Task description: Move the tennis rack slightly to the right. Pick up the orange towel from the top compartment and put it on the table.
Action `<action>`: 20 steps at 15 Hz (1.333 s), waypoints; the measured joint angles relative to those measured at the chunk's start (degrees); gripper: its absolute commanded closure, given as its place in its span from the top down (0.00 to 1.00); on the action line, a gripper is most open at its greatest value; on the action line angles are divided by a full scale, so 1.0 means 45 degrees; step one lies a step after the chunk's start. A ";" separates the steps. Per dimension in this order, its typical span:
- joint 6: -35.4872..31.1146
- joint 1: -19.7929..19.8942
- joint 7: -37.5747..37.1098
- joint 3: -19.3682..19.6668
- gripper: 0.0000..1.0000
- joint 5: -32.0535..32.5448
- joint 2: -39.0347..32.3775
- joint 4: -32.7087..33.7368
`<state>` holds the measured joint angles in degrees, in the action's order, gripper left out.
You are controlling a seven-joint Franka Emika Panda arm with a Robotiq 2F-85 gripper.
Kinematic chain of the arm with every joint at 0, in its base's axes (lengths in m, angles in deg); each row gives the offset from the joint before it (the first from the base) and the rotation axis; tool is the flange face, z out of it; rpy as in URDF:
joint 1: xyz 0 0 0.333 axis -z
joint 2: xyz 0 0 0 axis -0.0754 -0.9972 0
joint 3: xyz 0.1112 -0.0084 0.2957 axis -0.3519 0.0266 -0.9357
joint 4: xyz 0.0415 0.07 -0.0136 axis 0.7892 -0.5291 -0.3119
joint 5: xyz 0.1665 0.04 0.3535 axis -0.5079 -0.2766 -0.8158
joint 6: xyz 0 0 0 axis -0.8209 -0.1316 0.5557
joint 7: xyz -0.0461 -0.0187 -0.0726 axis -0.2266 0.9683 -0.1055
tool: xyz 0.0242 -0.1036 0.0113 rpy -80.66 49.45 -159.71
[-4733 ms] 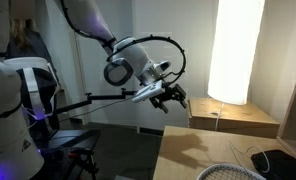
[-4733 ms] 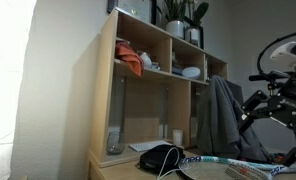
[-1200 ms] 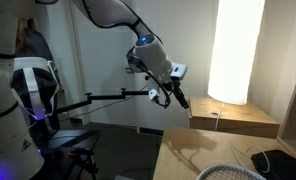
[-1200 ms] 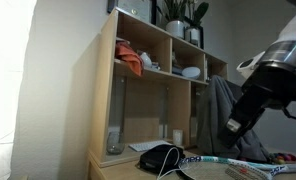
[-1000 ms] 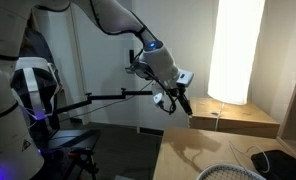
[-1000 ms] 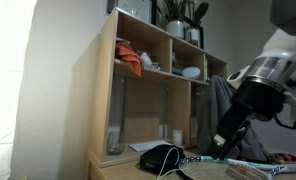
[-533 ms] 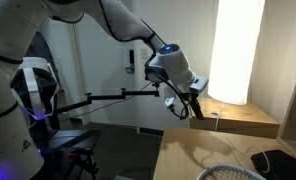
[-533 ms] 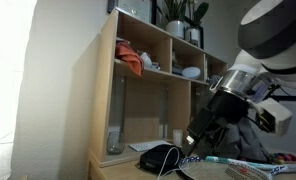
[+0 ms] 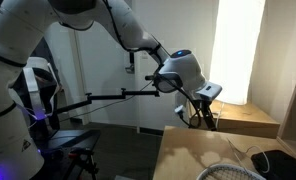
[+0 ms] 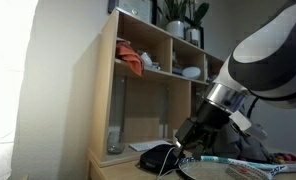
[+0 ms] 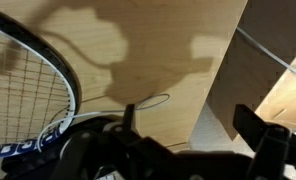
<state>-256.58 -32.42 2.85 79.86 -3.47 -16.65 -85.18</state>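
Above the table (image 9: 183, 150), gripper (image 9: 196, 118) hangs with jaws spread wide, nothing between them, tennis rack (image 11: 28, 85) lying flat on the tabletop just beside it, orange towel (image 10: 131, 63) far off in the wooden shelf's (image 10: 106, 110) top left compartment.

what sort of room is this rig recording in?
Likely a lived-in home or office room: wooden shelf holding an orange towel, potted plants on top, tennis racket on a wooden table.
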 measured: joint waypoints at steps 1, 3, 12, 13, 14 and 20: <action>-0.0131 0.0341 -0.0176 -0.0406 1.00 0.0337 0.0021 -0.0003; -0.0137 0.0563 -0.0177 -0.0587 1.00 0.0430 0.0084 -0.0002; -0.0158 0.0775 -0.0471 -0.0810 1.00 0.1010 0.0142 -0.0004; -0.0227 0.1127 -0.1137 -0.1177 1.00 0.1947 0.0137 -0.0019; -0.0271 0.1414 -0.1728 -0.1449 1.00 0.2795 0.0123 -0.0035; -0.0274 0.2097 -0.4514 -0.1884 1.00 0.6269 -0.0189 -0.0049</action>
<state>-257.82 -22.98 -17.47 71.38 24.74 -17.50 -85.40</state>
